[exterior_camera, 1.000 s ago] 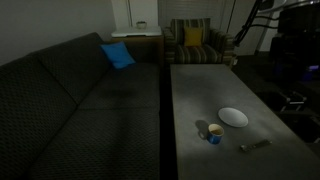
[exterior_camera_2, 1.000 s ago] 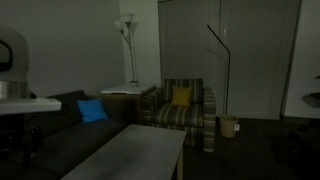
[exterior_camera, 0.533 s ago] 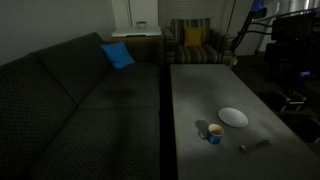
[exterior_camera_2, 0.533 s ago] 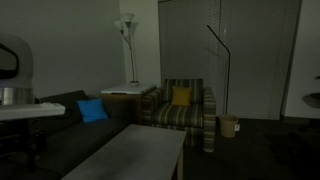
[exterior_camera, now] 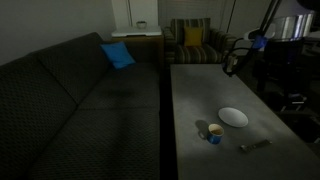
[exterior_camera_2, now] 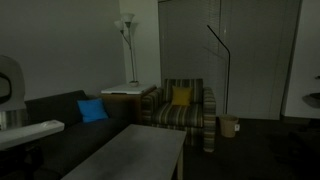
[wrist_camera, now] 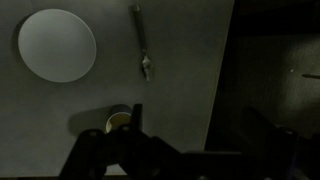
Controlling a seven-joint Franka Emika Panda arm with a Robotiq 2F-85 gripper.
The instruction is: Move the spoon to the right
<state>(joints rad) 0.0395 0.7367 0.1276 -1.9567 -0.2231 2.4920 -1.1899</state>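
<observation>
Your spoon [exterior_camera: 255, 145]: slim, pale grey, metal-looking, 1 piece lying flat on the table [exterior_camera: 195, 90], near the white plate [exterior_camera: 233, 117] & blue cup [exterior_camera: 214, 133], touching neither. Gripper [wrist_camera: 193, 128] hangs above, jaws spread wide, holding nothing.

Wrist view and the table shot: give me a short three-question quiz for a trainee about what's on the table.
1. True or false: the spoon lies on the plate.
2. Which lies closest to the edge of the table in the wrist view? A) plate B) spoon C) cup
3. How many things lie on the table?
Key: 1 false; 2 C; 3 three: spoon, plate, cup.
</observation>
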